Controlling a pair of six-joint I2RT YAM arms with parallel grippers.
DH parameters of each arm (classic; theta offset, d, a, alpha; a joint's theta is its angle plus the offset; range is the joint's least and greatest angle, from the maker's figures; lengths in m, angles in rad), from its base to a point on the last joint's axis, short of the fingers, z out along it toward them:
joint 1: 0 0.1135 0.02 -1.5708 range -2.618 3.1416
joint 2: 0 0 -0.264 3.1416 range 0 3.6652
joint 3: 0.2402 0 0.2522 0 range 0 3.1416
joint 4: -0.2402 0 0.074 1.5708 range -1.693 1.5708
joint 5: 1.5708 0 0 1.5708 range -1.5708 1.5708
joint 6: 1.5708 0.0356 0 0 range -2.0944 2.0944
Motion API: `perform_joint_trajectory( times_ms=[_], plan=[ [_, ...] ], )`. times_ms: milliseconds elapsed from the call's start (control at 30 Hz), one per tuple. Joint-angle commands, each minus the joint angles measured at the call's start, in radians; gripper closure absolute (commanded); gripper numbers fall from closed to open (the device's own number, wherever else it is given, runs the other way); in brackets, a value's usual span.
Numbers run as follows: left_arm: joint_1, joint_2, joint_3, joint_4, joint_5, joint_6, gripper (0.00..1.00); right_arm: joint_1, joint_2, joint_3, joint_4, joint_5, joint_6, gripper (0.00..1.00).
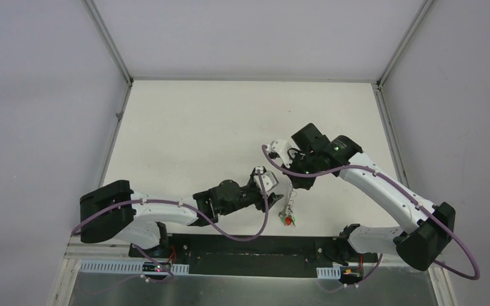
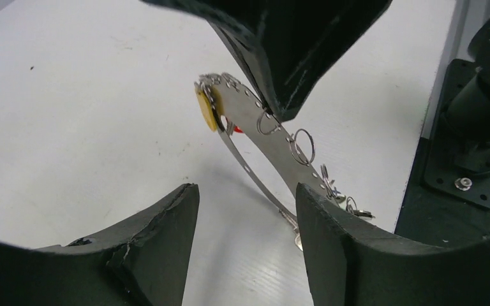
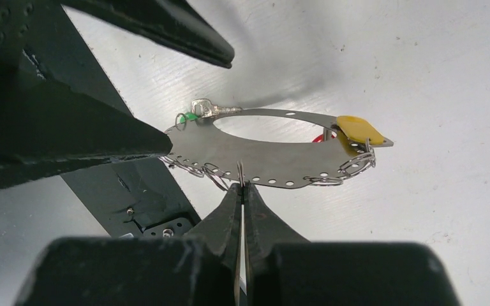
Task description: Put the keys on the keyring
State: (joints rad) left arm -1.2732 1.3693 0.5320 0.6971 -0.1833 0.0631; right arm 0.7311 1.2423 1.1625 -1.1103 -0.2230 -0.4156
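Right wrist: flat, perforated, crescent-shaped metal keyring point(image 3: 261, 159) pinched by right jaws.

Looks like a robotics lab cell, not a home or shop: bare white tabletop point(image 1: 185, 127) boxed in by plain grey panels point(image 1: 38, 95) on aluminium struts point(image 1: 110, 44), left arm point(image 1: 159, 210) and right arm point(image 1: 383, 185) mounted at a black base plate point(image 1: 249, 258) (purple cables point(image 1: 242, 238) looping loose along both), slotted wiring ducts point(image 1: 108, 266) below.

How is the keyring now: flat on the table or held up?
Held up, tilted: the keyring is pinched by its edge in the shut right gripper.
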Motion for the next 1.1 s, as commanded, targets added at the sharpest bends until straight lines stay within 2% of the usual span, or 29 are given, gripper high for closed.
perform_joint_trajectory(
  times_ms=[0, 167, 433, 500, 567, 800, 933, 1067],
  plan=[
    [0.077, -0.071, 0.002, 0.008, 0.252, 0.005, 0.42, 0.007, -0.025, 0.003, -0.012, -0.022, -0.037, 1.0],
    [0.139, -0.064, -0.015, 0.113, 0.417, -0.025, 0.47, 0.007, 0.003, -0.001, -0.022, -0.021, -0.032, 1.0],
    [0.155, 0.102, -0.017, 0.375, 0.554, -0.055, 0.53, 0.006, -0.046, -0.041, 0.043, -0.074, -0.03, 1.0],
    [0.154, 0.141, -0.017, 0.43, 0.55, -0.057, 0.58, 0.007, -0.061, -0.05, 0.056, -0.087, -0.031, 1.0],
    [0.155, 0.169, -0.011, 0.463, 0.539, -0.054, 0.67, 0.007, -0.07, -0.056, 0.06, -0.093, -0.032, 1.0],
    [0.155, 0.166, -0.007, 0.442, 0.447, -0.036, 0.68, 0.007, -0.075, -0.062, 0.059, -0.091, -0.037, 1.0],
    [0.155, 0.162, 0.013, 0.387, 0.468, -0.019, 0.68, 0.007, -0.076, -0.061, 0.061, -0.099, -0.037, 1.0],
    [0.154, 0.181, 0.027, 0.384, 0.49, -0.017, 0.81, 0.007, -0.079, -0.06, 0.062, -0.104, -0.038, 1.0]
  ],
)
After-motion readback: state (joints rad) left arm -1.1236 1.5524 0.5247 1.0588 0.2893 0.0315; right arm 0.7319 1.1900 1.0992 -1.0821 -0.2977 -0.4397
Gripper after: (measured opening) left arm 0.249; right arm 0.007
